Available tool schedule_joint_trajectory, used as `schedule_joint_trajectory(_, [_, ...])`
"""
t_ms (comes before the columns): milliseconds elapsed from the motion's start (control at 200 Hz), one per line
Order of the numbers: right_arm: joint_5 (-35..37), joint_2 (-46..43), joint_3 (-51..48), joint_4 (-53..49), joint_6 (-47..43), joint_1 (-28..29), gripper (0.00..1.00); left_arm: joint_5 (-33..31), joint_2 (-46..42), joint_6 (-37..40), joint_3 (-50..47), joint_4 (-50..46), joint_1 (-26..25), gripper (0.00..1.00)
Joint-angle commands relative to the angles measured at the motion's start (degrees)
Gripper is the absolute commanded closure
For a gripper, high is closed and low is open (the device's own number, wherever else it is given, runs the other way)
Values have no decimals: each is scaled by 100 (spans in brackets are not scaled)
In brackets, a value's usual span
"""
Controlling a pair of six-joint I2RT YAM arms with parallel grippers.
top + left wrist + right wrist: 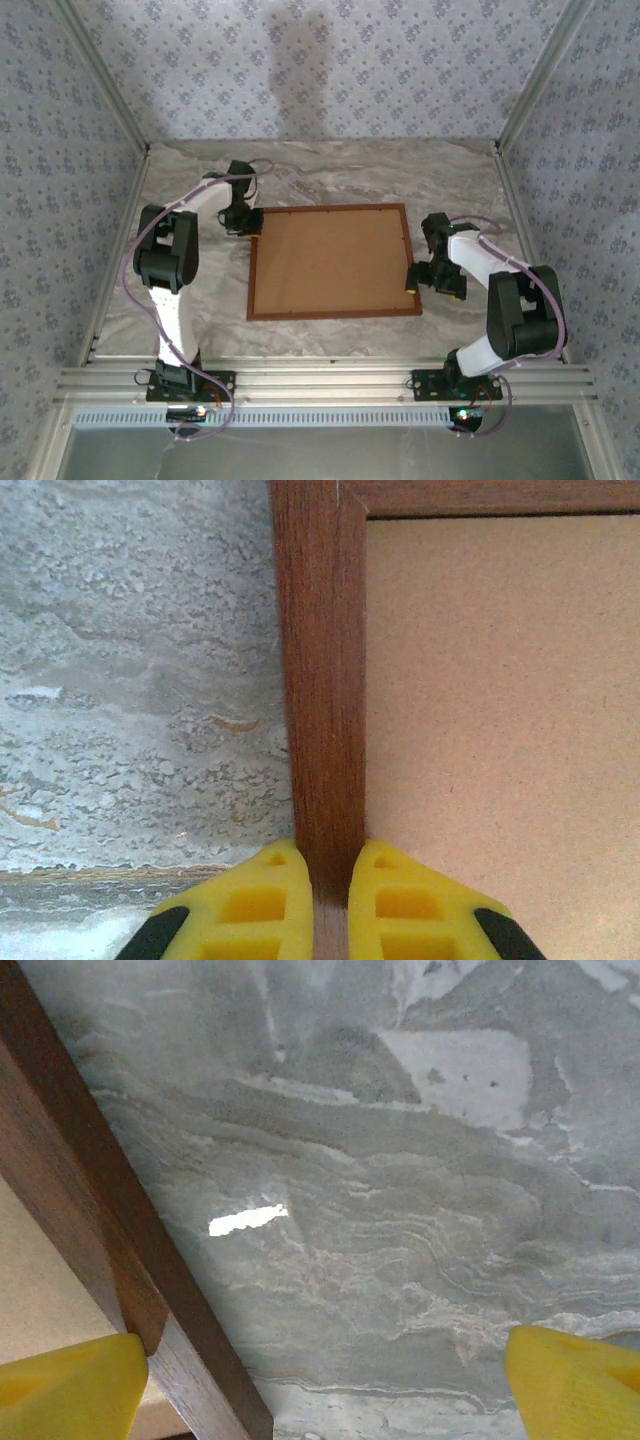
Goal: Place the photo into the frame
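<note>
From above, the frame (pixel 330 208) lay flat on the table (pixel 350 175) between my arms, a board (pixel 335 262) inside it. At my left wrist, my left gripper (pixel 328 865) pinched the frame's side bar. At my right wrist, my right gripper (pixel 325 1380) gaped wide across the frame's edge.

the frame (pixel 335 314) lies on the table (pixel 330 175), board (pixel 333 262) inside, left pincer (pixel 328 865) and right pincer (pixel 325 1370) flanking it.

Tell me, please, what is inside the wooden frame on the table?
A plain brown board fills the whole opening of the frame, lying flat within its wooden bars. Anything beneath the board is covered, so whether the photo is under it cannot be told.
</note>
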Motion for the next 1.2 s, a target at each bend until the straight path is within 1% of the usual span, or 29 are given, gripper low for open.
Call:
schedule_joint_trajectory(0, [128,153,-150,67,122,13,6,-8,134,-24,137,-218,14,100])
schedule_joint_trajectory(250, [82,402,-336,292,159,274,6,3,136,-37,102,-190,20,100])
schedule_joint_trajectory(455, [36,654,-320,395,325,606,4,25,127,-55,102,-179,13,100])
schedule_joint_trajectory(605, [-26,722,-271,447,382,734,4,38,122,-73,96,-165,11,100])
schedule_joint_trajectory(749, [-71,623,-179,254,388,720,3,39,118,-72,93,-163,14,100])
schedule_joint_trajectory(1009, [151,-138,140,-302,222,403,3,25,109,-72,76,-164,11,100])
schedule_joint_trajectory(1194, [137,-50,13,-212,261,376,3,29,118,-72,50,-157,15,100])
